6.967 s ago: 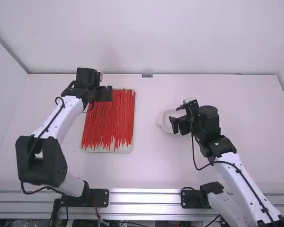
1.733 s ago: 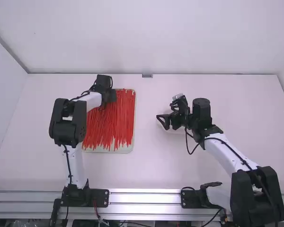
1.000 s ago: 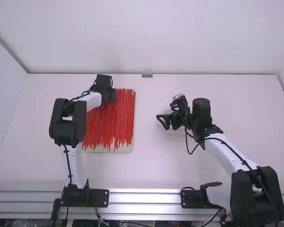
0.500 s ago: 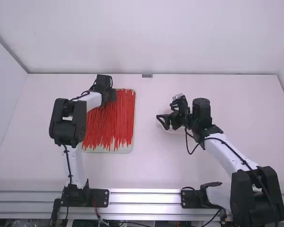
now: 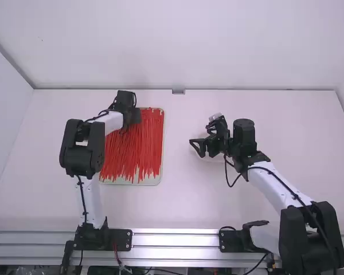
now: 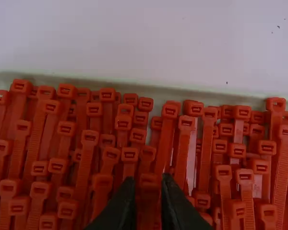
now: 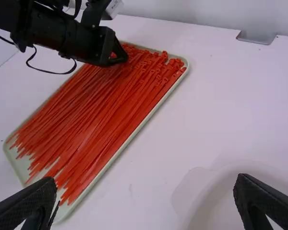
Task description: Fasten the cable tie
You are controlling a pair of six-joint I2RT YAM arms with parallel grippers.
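A shallow tray (image 5: 126, 182) heaped with red cable ties (image 5: 135, 146) is set on the left half of the bench (image 5: 264, 109), nearer the far edge than the near one, and the ties are laid lengthwise so that their square heads are gathered at the tray's far end. The left hand (image 5: 130, 116) is lowered onto that end, presumably because the heads are the easiest part to single out from the pile. In the left wrist view its fingers (image 6: 127, 206) are drawn close together with one cable tie (image 6: 148, 184) caught between them just behind its head, so the hand is judged to be pinching that tie, though the tie is not yet lifted from its neighbours and the firmness of the hold cannot be confirmed. The right hand (image 5: 202, 137) is held above a white bowl near the middle, well apart from the tray, with its fingers (image 7: 26, 203) spread wide and nothing between them. It is turned toward the tray, which suggests it is being kept ready to receive the loose tail once a tie is brought across. The task is judged to be at its first step: one tie is being picked, and no loop has been formed. Neighbouring ties overlap the chosen one, so more than one may be dragged up.
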